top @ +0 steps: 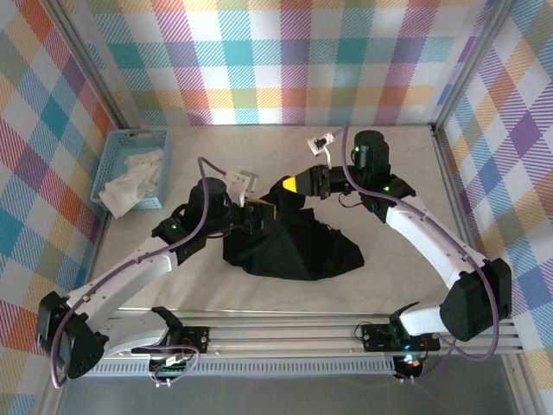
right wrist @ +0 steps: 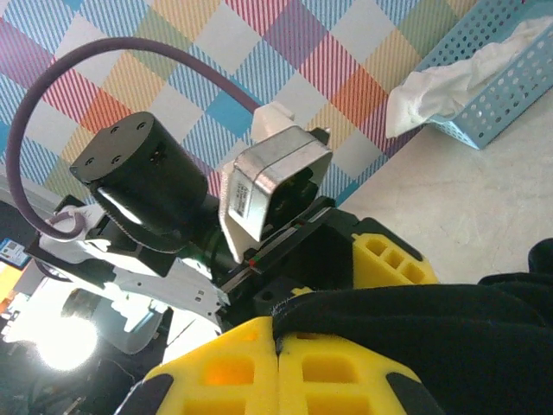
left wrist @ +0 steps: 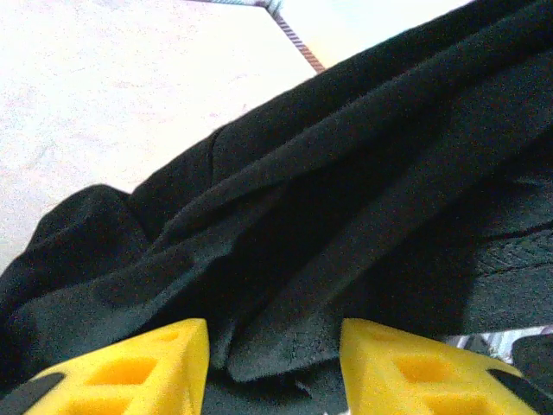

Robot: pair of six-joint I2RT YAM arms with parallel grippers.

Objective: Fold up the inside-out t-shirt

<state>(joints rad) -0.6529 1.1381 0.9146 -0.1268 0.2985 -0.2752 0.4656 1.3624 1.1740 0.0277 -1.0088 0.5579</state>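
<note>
The black t-shirt [top: 294,249] lies crumpled in a heap at the middle of the table, with one edge lifted toward the back. My right gripper [top: 298,184] holds that raised edge: in the right wrist view its yellow fingers [right wrist: 233,367] press together on the shirt's hem [right wrist: 415,316]. Just left of it my left gripper [top: 262,206] points into the cloth. Its yellow fingers [left wrist: 138,367] stand apart in the left wrist view, with a loose fold of the t-shirt [left wrist: 346,225] between them that touches neither pad.
A light-blue basket [top: 114,160] with a white cloth [top: 131,177] in it stands at the back left by the checked wall. The basket [right wrist: 497,82] also appears behind my left gripper's wrist camera [right wrist: 276,181], which sits very close to my right fingers.
</note>
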